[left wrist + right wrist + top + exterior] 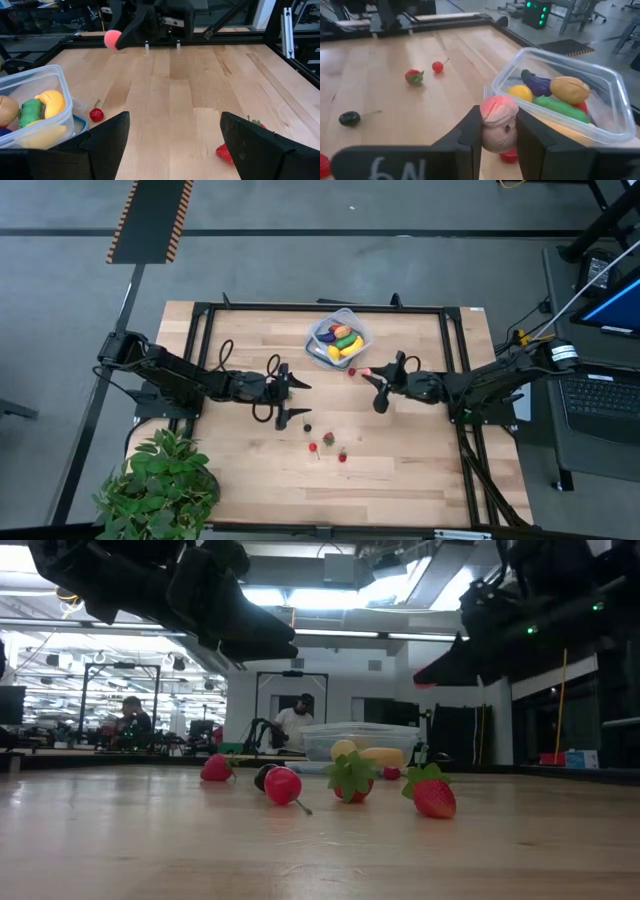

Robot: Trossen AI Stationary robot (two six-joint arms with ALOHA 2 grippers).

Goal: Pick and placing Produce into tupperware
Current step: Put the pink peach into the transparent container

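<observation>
The clear tupperware (338, 340) stands at the table's far middle with several toy produce pieces inside. My right gripper (372, 377) hovers just right of it, shut on a pink-and-pale toy fruit (498, 125). A red berry (352, 372) lies on the wood beside the tupperware, below that gripper. Two strawberries (433, 795) (350, 780), a cherry (283, 785) and a dark berry (308, 427) lie on the table near its middle. My left gripper (302, 400) hangs open above the table, left of these, with nothing between its fingers. My right gripper pinches the pink toy fruit by its two sides (485, 131) between its two fingers (470, 135). The fingers come from the table's right side, slanting a little downward. The fruit is lifted clear of the table, its pink part (499, 107) uppermost.
A green potted plant (160, 480) stands at the near left corner. A black metal frame (200, 330) runs round the tabletop. Bare wood lies between the two grippers and toward the near edge. People sit in the room (130, 720) behind the table.
</observation>
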